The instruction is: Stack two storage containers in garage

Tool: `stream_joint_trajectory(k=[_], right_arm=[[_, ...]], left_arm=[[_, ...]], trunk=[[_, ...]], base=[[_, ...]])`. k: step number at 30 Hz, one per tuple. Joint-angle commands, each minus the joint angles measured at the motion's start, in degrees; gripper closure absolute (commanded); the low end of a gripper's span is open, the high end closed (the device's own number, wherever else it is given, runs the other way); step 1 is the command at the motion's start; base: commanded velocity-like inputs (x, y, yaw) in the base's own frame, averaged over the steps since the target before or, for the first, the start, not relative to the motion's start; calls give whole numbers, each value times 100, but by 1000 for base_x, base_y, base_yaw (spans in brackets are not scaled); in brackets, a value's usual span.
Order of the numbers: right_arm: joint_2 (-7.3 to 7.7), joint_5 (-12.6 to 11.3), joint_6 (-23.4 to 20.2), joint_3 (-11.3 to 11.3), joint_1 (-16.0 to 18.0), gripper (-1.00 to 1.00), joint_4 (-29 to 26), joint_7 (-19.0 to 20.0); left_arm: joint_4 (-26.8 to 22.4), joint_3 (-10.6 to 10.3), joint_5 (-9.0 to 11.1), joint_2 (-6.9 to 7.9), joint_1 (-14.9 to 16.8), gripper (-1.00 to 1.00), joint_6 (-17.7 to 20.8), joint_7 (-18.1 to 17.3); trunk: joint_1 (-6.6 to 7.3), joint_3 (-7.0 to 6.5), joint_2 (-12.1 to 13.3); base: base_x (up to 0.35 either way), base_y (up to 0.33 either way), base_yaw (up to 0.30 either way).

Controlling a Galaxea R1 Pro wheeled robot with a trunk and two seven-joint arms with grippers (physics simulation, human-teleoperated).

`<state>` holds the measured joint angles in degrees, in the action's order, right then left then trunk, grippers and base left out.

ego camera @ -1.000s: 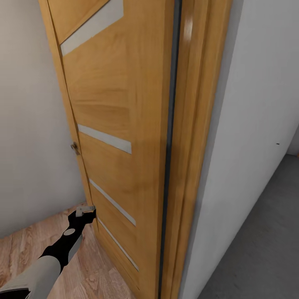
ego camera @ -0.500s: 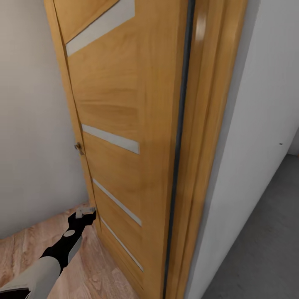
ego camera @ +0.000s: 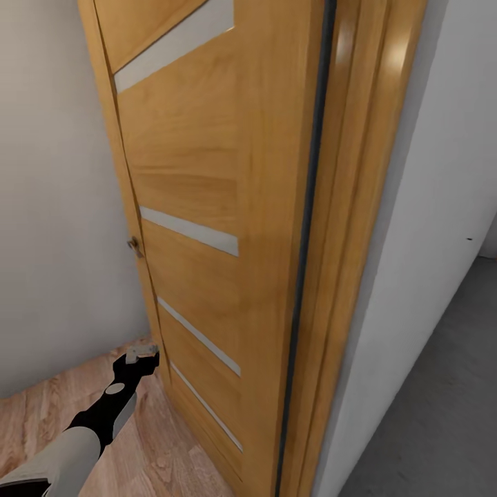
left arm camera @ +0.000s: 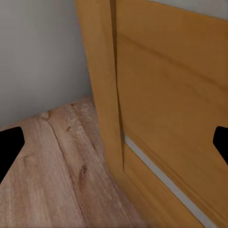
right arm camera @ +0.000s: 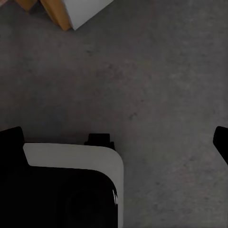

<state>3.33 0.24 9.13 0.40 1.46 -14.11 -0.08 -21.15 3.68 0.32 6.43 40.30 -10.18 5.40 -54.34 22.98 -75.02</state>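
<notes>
A: What stands ahead?

B: A honey-coloured wooden door point(ego camera: 207, 228) with pale horizontal strips, swung open against its frame point(ego camera: 345, 276). A small metal handle point(ego camera: 133, 246) sits at its far edge.

A: And the walls?

B: Cream wall point(ego camera: 55, 207) on the left, white wall point(ego camera: 428, 228) on the right.

A: The ground?

B: Light wood-plank flooring point(ego camera: 152, 442) at near left; dark grey speckled concrete floor point(ego camera: 442, 414) on the right. The threshold between them is hidden, I think, behind the frame.
</notes>
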Motion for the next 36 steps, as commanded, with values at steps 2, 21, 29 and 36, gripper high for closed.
stream_joint_trajectory(k=[2,21,29,36], right_arm=[[1,2,18,4,4,-100,5,-1],[1,2,18,4,4,-100,5,-1],[1,2,18,4,4,-100,5,-1],[1,2,18,4,4,-100,5,-1]], left_arm=[[5,9,3,-1,4,-100,-20,5],[6,1,9,-1,4,-100,-20,5],[-13,-35,12,-9,4,-100,-20,5],[-29,-57,12,-10,4,-100,-20,5]], trunk=[[0,6,-4],[0,6,-4],[0,6,-4],[0,6,-4]], base=[[-20,67,0],[-4,17,-114],[0,0,-57],[0,0,-108]])
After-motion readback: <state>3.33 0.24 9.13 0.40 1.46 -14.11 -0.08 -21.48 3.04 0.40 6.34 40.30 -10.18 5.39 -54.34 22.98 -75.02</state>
